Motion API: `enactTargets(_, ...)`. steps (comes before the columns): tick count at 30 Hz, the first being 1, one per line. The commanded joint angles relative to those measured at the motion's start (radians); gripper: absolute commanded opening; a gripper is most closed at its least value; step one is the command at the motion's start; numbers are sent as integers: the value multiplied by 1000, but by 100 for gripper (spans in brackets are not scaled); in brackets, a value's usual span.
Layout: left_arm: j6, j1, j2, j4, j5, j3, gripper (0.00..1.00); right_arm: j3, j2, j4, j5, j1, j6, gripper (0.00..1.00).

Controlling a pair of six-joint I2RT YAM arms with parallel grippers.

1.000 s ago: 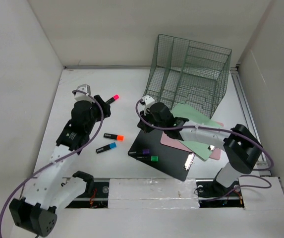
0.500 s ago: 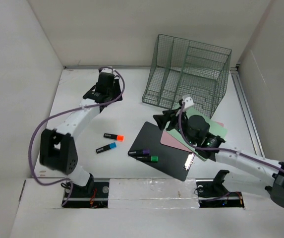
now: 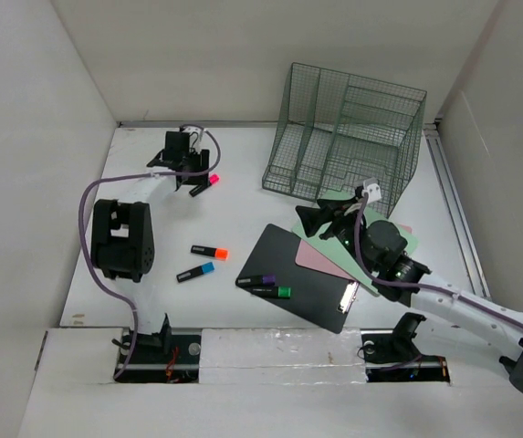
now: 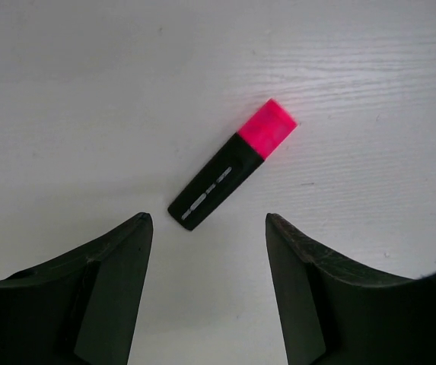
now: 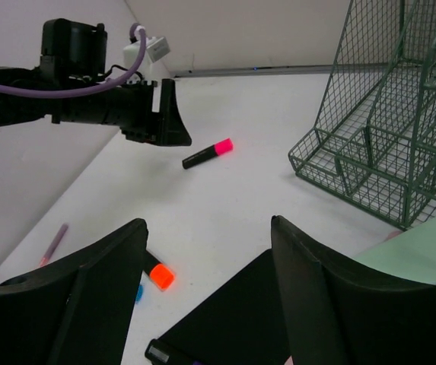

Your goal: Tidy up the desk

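Bright even light; soft shadows on desk; focus sharp.

Nothing actually readable here. The pink highlighter, out around 10 o'clock on the bench, has white print on its black barrel, but it's just a smear. The orange highlighter and the blue highlighter have the same kind of print, too tiny to read.

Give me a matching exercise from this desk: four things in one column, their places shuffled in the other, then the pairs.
1 pink highlighter
2 orange highlighter
3 green highlighter
4 wire rack

A on the black clipboard
B far right of the desk, towards the back
C beside the blue highlighter
D below the left gripper

Pairs: 1-D, 2-C, 3-A, 4-B.
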Motion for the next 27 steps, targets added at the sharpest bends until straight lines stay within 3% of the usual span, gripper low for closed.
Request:
enactTargets(1,142,-21,72,-11,100,99,57,13,-28,39,18,-8,-6,72)
enactTargets(7,194,-21,150,-52,129,187,64,14,-33,39,10,-8,-8,76)
enactTargets(14,203,1,236,-86,129,285,65,19,-8,39,8,-8,-17,78)
enactTargets(27,197,-19,253,-46,79,193,53,21,-11,36,11,-18,-15,75)
